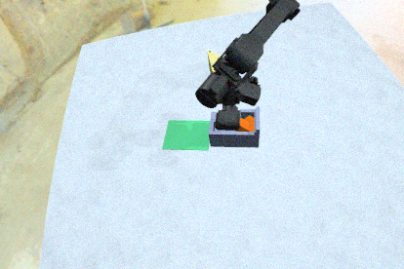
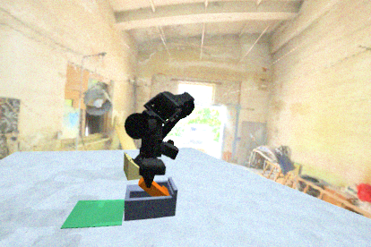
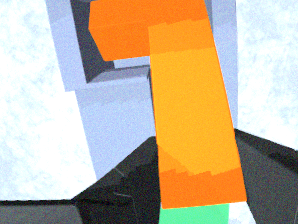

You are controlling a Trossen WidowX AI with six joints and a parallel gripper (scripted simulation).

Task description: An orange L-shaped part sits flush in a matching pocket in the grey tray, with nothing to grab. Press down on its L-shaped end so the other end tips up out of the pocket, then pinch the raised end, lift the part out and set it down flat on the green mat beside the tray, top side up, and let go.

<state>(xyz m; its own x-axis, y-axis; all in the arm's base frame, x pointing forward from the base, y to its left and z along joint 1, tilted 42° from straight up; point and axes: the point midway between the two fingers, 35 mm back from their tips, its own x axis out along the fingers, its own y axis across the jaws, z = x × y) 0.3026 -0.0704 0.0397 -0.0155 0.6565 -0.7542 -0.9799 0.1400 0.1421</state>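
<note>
The orange part (image 1: 248, 124) (image 2: 159, 189) (image 3: 192, 100) is tilted in the grey tray (image 1: 234, 140) (image 2: 150, 209) (image 3: 117, 125). Its straight end is raised clearly above the rim on the mat side, and its L-shaped end is lower, at the far side from the mat. My gripper (image 1: 227, 128) (image 2: 148, 184) (image 3: 192, 142) is shut on the raised end, one finger on each side in the wrist view. The green mat (image 1: 186, 135) (image 2: 95, 215) (image 3: 194, 215) lies flat beside the tray. In the top view the gripper hides the raised end.
A pale yellow panel (image 1: 212, 60) (image 2: 132, 166) stands behind the tray, partly hidden by the arm. The tray's walls rise around the part, and one raised edge stands on the side away from the mat.
</note>
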